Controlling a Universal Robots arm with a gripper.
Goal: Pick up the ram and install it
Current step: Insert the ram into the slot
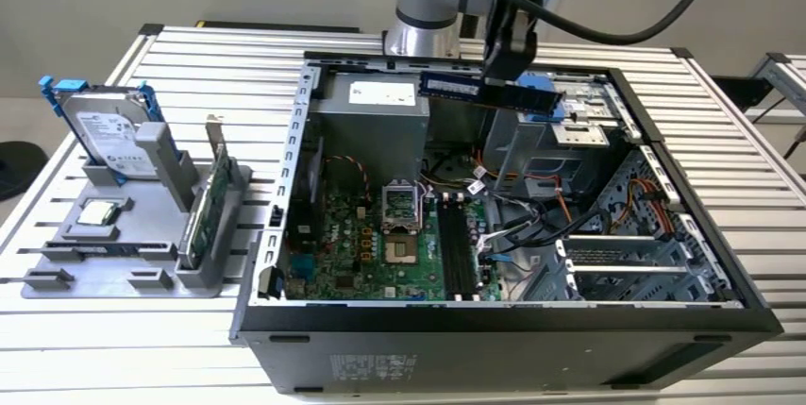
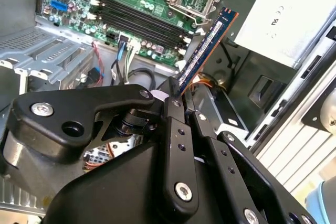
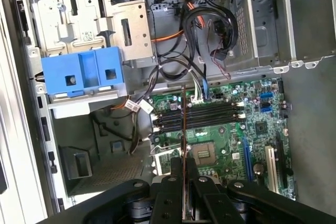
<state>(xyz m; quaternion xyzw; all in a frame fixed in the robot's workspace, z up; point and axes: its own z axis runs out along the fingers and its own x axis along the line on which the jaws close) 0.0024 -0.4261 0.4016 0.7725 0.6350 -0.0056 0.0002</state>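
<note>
Now the black gripper [image 1: 500, 73] clamps the slim, dark blue circuit-board ram [image 1: 451, 85]. It hangs above the green motherboard [image 1: 365, 254] inside the open grey computer case [image 1: 504, 358].

Obs: gripper [image 1: 501, 76] clamped on ram [image 1: 454, 85], held roughly level above open PC case [image 1: 504, 320] at case's 12 o'clock, apparently clear of mobo [image 1: 377, 235]; fixture [image 1: 139, 268] w/ hard drive [image 1: 111, 136] at case's 9 o'clock.

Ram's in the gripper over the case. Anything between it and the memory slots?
Nothing visible. The gripper is shut on the ram, held above the open case, and the memory slots on the motherboard lie bare below it. A cable bundle sits beside the slots' end, not across them.
</note>
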